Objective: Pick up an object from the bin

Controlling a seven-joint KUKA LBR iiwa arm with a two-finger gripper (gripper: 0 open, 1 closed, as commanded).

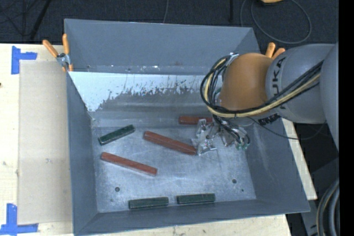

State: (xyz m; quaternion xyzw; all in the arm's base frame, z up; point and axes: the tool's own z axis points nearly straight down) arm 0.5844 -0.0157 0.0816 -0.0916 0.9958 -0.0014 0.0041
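Observation:
My gripper [203,143] hangs low in the right half of the bin, its fingertips at the right end of a long red-brown bar [168,143] that lies slanted across the middle. Whether the tips touch the bar I cannot tell. A shorter red-brown bar [191,119] lies just behind the gripper, near the back wall, partly hidden by the wrist.
Another red-brown bar [128,164] lies slanted at the left of the floor. A dark green bar [116,134] rests further back on the left. Two dark green bars [148,203] [195,198] lie end to end along the front wall.

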